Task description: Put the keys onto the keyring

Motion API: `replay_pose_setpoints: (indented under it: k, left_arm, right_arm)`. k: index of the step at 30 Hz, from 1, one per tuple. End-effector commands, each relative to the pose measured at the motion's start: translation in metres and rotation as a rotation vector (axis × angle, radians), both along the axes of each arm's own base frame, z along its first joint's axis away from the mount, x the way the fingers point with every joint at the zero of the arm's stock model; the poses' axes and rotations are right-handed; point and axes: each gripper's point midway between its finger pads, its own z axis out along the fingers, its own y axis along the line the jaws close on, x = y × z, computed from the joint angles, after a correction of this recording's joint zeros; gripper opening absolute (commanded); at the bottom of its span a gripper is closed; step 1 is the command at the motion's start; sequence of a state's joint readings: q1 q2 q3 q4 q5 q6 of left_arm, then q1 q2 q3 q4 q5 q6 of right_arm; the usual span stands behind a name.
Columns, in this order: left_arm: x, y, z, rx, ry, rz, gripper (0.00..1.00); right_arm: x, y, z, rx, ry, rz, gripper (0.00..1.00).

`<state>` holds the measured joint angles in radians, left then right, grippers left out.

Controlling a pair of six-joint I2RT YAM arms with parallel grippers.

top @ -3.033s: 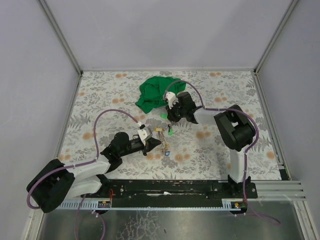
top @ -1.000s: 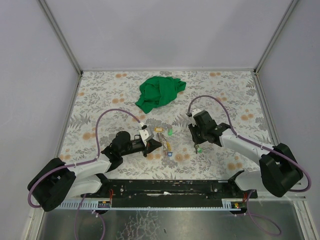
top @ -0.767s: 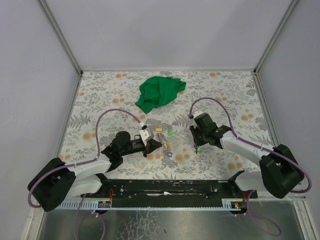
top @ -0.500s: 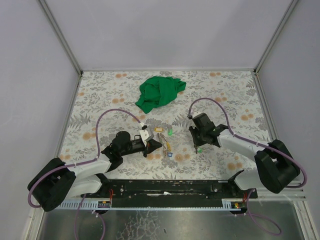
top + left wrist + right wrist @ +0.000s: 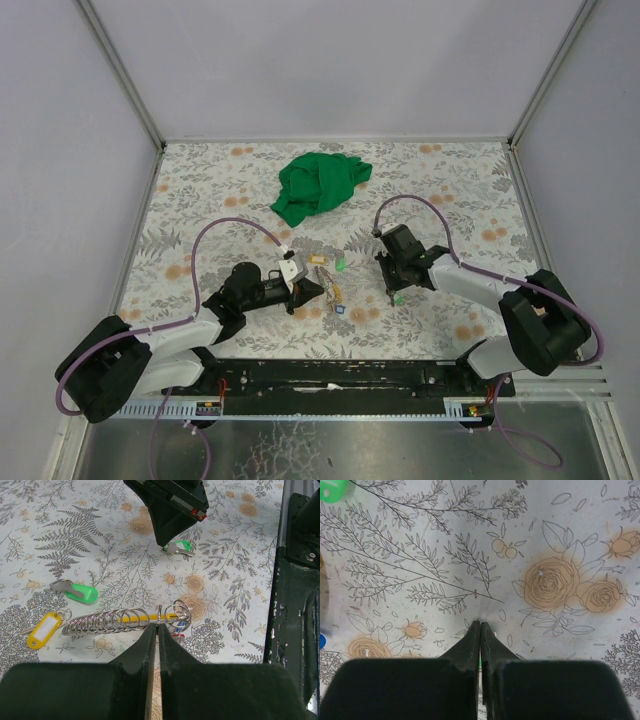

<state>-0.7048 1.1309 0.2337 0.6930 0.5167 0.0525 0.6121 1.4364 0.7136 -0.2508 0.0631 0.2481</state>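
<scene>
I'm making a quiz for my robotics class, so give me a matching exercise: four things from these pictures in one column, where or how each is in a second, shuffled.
Things:
1 green cloth
2 keyring
3 yellow-tagged key
4 right gripper

Places or states:
A shut beside a green-tagged key
B at the closed tips of the left gripper
C far part of the table, beyond both arms
D at the far end of the row of small rings

Pairs: 1-C, 2-B, 3-D, 4-A

Tight-closed gripper [image 5: 158, 626] at keyring [image 5: 181, 613]
</scene>
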Motion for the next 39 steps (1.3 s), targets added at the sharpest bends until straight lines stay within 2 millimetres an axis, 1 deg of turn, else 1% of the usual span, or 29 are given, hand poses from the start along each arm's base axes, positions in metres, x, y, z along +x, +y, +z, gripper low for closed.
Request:
replay_pose_setpoints:
  k: [1,5,9,12,14,17,22,23,25,27,30,35,39]
  left_arm:
    - [0.005,-0.006,0.022,-0.052,-0.050,-0.009,0.00]
    - [0.005,-0.006,0.022,-0.052,-0.051,-0.009,0.00]
    - [0.004,-0.006,0.021,-0.049,-0.047,-0.012,0.00]
    - [0.005,-0.005,0.022,-0.050,-0.051,-0.009,0.00]
    - [0.005,-0.005,0.022,-0.051,-0.052,-0.008,0.00]
    - [0.005,-0.005,0.022,-0.050,-0.052,-0.007,0.00]
    - [0.005,-0.005,0.022,-0.052,-0.052,-0.006,0.00]
    - [0.005,-0.005,0.023,-0.053,-0.052,-0.005,0.00]
    - [0.006,-0.005,0.022,-0.052,-0.050,-0.004,0.00]
    - [0.006,-0.005,0.023,-0.054,-0.051,-0.003,0.00]
    - [0.006,-0.005,0.023,-0.056,-0.051,-0.003,0.00]
    - [0.006,-0.005,0.024,-0.059,-0.053,-0.003,0.00]
    - [0.005,-0.005,0.023,-0.057,-0.051,-0.003,0.00]
  right_arm:
    - [0.014,0.023,0.013,0.036,-0.039,0.040,0.00]
    - [0.022,0.039,0.019,0.033,-0.054,0.085,0.00]
    - [0.030,0.048,0.014,-0.002,-0.037,0.112,0.00]
    - [0.034,0.052,0.012,-0.023,-0.033,0.121,0.04]
    - [0.037,0.055,0.014,-0.018,-0.044,0.128,0.07]
    - [0.038,0.057,0.020,0.002,-0.075,0.131,0.16]
    - [0.037,0.058,0.030,0.053,-0.156,0.125,0.23]
    - [0.036,0.058,0.033,0.064,-0.178,0.123,0.24]
    - [0.032,0.055,0.031,0.075,-0.214,0.116,0.25]
    - [0.035,0.054,0.035,0.109,-0.284,0.094,0.25]
    - [0.033,0.050,0.035,0.147,-0.352,0.074,0.26]
    - [0.033,0.053,0.045,0.218,-0.477,0.071,0.26]
    - [0.036,0.056,0.043,0.236,-0.516,0.076,0.27]
